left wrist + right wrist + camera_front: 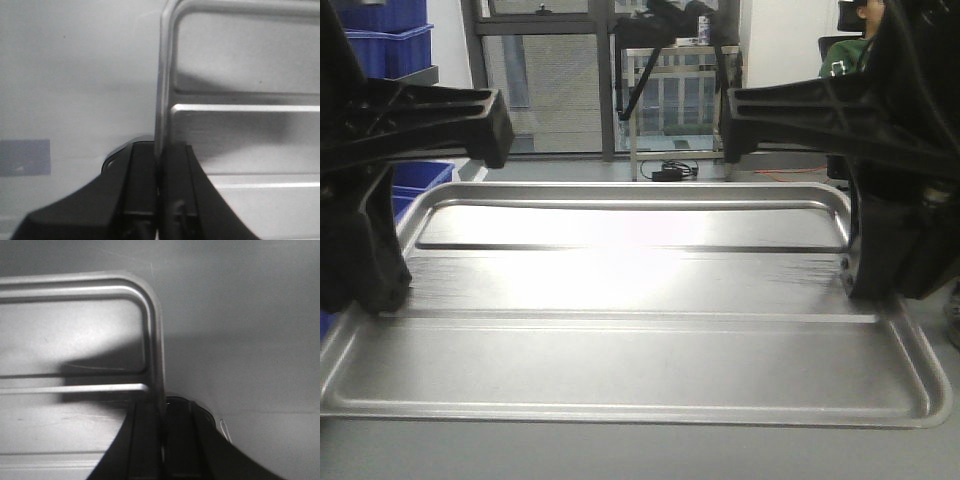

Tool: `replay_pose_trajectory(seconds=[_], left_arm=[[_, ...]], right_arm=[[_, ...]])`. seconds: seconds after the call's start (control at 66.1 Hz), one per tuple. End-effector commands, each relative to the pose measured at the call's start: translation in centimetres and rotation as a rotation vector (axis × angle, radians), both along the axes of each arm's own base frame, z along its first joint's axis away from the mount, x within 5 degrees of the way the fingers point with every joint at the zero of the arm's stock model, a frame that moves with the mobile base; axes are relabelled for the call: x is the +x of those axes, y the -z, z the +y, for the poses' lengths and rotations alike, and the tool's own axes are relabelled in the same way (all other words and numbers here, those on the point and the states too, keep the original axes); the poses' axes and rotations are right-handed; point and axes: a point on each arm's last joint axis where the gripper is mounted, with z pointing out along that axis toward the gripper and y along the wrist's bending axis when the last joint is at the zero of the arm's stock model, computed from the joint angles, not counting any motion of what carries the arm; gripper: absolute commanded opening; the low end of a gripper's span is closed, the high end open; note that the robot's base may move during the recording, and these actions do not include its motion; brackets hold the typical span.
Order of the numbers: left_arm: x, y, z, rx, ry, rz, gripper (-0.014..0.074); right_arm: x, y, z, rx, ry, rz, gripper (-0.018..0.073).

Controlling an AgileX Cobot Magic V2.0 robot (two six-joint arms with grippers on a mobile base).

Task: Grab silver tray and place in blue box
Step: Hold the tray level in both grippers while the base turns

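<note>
My left tool [160, 167] is closed down on the left short rim of the silver tray [240, 150], pinching it from inside and outside with no gap showing against the metal. My right tool [162, 415] is clamped the same way on the tray's right short rim, with the tray's far right corner in view ahead of it. In the front view the two grips sit roughly opposite each other across the tray, about midway along its ends.

The tray is held up lengthwise before me above the grey floor [620, 450]. The blue box [420, 180] shows past the tray's far left corner, mostly hidden behind my left arm [360, 150].

As I judge it, the step in hand is the lift and carry toward the tray's left. To do it well, both tools should rise at one rate so the tray rides level. A thin, shiny rim could slip or twist in narrow grips if one side leads. The spacing between the tools should be held fixed, neither pulling nor squeezing the tray. The tray must clear the box's rim before going down.

Each arm stands over its own end of the tray. A black link reaches inward above the tray, and the tool drops from it to the rim.
</note>
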Motion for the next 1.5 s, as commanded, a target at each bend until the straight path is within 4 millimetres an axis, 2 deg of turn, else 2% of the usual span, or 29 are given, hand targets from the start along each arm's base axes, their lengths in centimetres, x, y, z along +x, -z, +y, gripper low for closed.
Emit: replay_pose_trajectory(seconds=[0.0, 1.482], left_arm=[[-0.08, -1.36, -0.05, -0.045, 0.013, -0.043, -0.0104], [0.0, -1.38, 0.0, -0.041, 0.013, -0.048, -0.0104]], right_arm=[[0.28, -1.56, -0.01, 0.036, -0.015, -0.075, 0.0049], [0.1, -1.42, -0.4, -0.003, 0.003, -0.051, 0.0049]])
